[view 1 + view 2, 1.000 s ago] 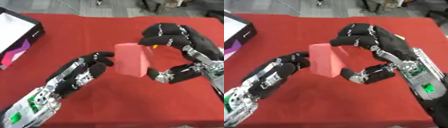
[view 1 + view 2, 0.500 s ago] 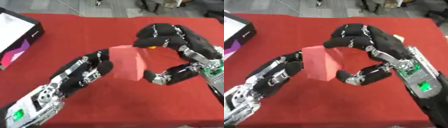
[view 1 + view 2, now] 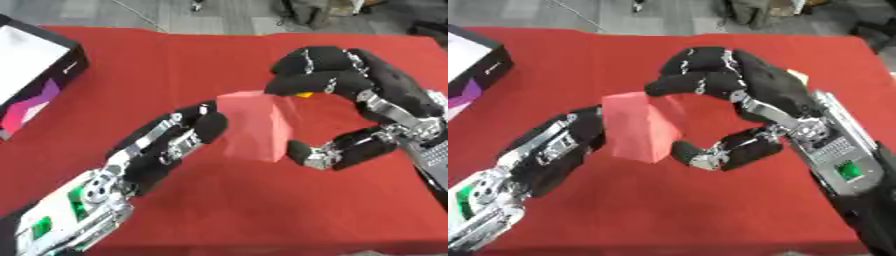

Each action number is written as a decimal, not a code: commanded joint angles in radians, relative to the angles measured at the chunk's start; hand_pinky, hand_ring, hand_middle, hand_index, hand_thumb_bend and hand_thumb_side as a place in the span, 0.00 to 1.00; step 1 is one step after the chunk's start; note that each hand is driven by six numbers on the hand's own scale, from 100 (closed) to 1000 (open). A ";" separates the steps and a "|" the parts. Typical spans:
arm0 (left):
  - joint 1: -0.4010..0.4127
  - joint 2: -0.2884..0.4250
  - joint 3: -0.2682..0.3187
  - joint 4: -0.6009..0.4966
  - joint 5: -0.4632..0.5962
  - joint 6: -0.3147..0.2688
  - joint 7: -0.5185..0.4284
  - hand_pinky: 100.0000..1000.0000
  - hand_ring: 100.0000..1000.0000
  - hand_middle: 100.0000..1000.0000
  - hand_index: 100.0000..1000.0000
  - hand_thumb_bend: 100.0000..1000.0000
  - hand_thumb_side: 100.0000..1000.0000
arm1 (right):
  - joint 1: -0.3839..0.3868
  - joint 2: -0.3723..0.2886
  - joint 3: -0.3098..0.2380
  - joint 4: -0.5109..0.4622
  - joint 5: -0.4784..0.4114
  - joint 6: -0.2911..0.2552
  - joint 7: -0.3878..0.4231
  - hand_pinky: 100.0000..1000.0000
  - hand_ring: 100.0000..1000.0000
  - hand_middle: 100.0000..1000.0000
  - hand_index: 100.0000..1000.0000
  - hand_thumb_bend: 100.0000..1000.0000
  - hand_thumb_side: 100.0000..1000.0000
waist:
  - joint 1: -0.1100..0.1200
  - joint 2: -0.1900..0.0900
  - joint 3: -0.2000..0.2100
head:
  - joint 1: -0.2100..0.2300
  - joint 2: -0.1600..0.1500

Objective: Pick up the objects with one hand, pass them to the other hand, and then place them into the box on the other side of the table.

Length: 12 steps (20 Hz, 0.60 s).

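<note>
Pink block [image 3: 255, 131] sits between two robot hands above the middle of a red-covered surface [image 3: 175, 60], standing roughly upright and slightly tilted. From the lower left, the left hand [image 3: 179, 140] meets the block's left face, its black fingers [image 3: 210, 126] curled against that side. From the right, the right hand [image 3: 741, 95] arches over it: the upper fingers [image 3: 689, 82] bend down to the block's top right corner, while the thumb [image 3: 710, 152] curls in below, touching its lower right edge, so the block is pinched between them. A small yellow object [image 3: 304, 93] shows just under the right hand's fingers; what it is cannot be made out. At the far left edge of the surface, well apart from the hands, lies an open black box [image 3: 39, 75] with a white interior and a pink and purple pattern on its side.
</note>
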 commanded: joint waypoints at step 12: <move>-0.038 -0.025 -0.029 -0.018 0.026 0.017 -0.023 1.00 0.91 0.97 0.71 0.55 0.70 | -0.031 0.009 0.004 -0.021 -0.022 -0.004 0.014 0.71 0.61 0.28 0.87 0.00 0.00 | -0.001 -0.015 0.000 | -0.002 -0.002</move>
